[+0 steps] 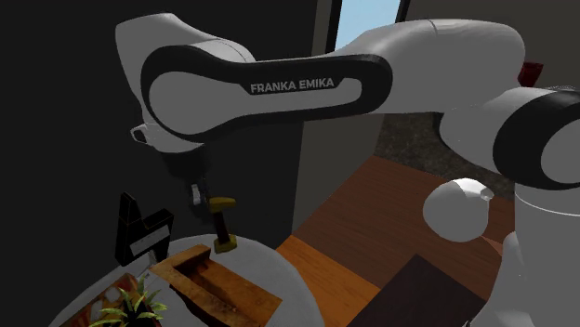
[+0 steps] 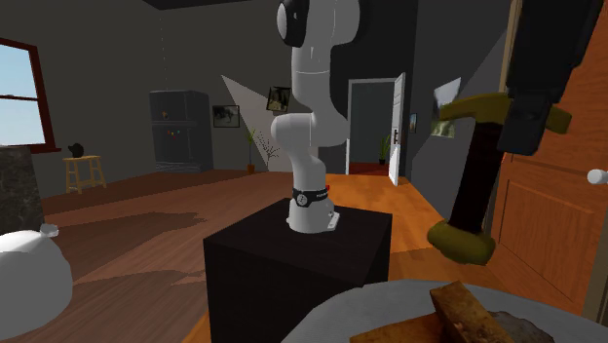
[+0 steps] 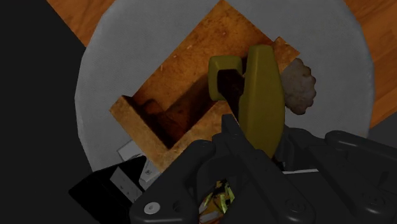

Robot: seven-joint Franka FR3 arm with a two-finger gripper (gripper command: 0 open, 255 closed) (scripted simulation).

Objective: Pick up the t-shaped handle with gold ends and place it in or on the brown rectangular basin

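Dim indoor render. Around the gripper (image 1: 206, 197) the shoulder view is almost black. The white arm (image 1: 186, 42) above it is the brightest surface, shading softly to grey on its underside. In the second exterior view, daylight comes from a blue window (image 2: 18, 93), far beyond the gripper. Below the gripper, the grey table (image 3: 95, 83) is evenly lit. The basin (image 3: 191, 63) holds deep shadow in one corner. The gold ends of the handle (image 3: 264, 102) look dull olive, perhaps shaded by the hand.

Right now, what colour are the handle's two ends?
Olive-gold; the second exterior view shows the handle best.
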